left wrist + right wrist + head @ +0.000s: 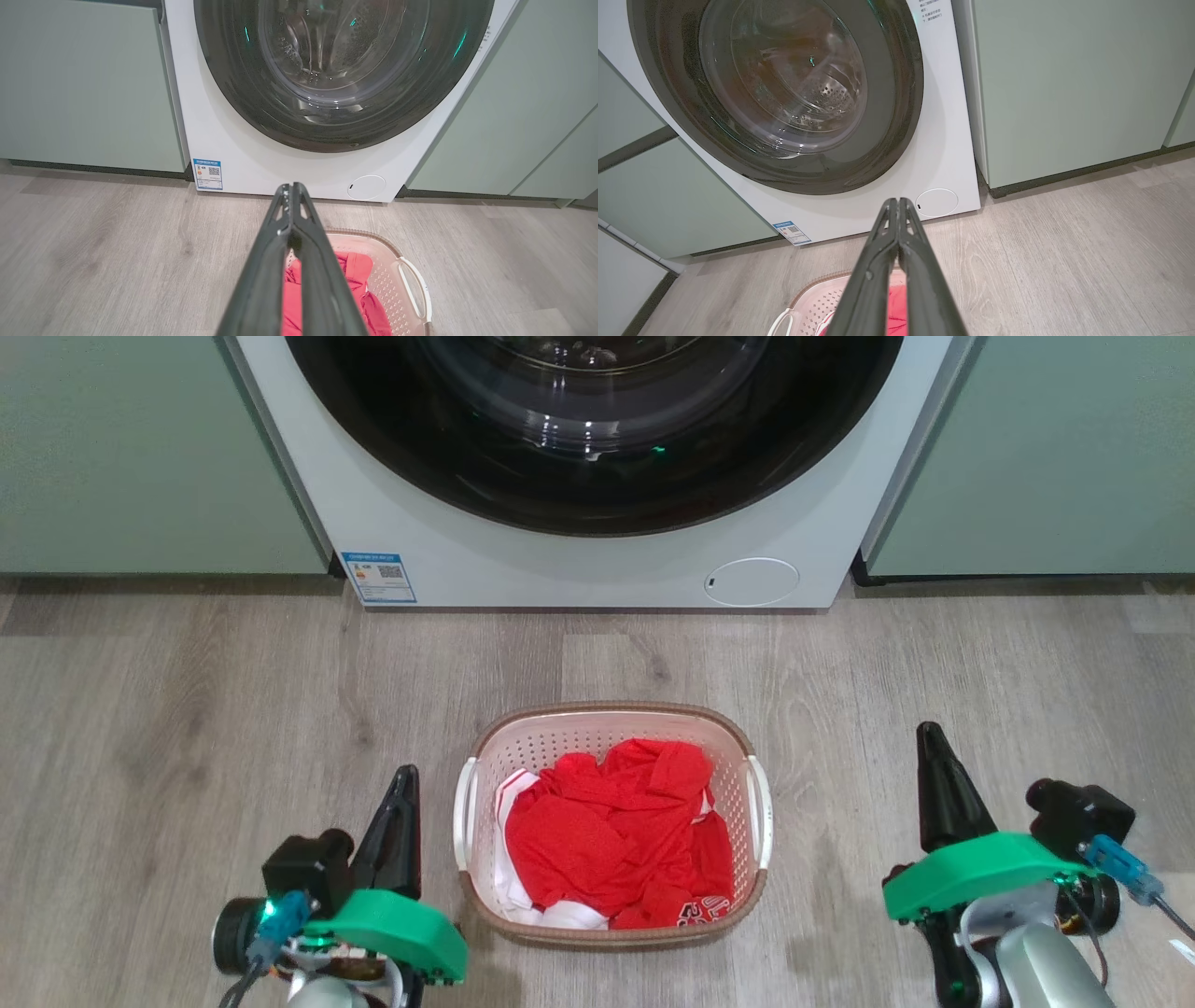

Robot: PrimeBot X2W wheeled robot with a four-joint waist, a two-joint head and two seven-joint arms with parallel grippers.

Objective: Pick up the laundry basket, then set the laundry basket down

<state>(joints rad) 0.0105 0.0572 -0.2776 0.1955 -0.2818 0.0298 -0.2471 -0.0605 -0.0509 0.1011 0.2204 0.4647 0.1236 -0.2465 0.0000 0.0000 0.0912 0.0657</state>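
Note:
The laundry basket (611, 723) sits on the wood floor in front of the washing machine, cream with a brown rim and white side handles, holding crumpled red and white clothes (616, 835). My left gripper (406, 779) is shut and empty, a short way left of the basket's left handle (464, 812). My right gripper (929, 735) is shut and empty, well to the right of the right handle (761, 812). In the left wrist view the shut fingers (292, 191) point over the basket (397, 280). The right wrist view has its fingers (896, 205) above the basket's rim (808, 291).
A white front-loading washing machine (579, 551) with a dark round door stands just behind the basket. Pale green cabinets (140, 457) flank it on both sides. Open wood floor (187, 709) lies to the left and right of the basket.

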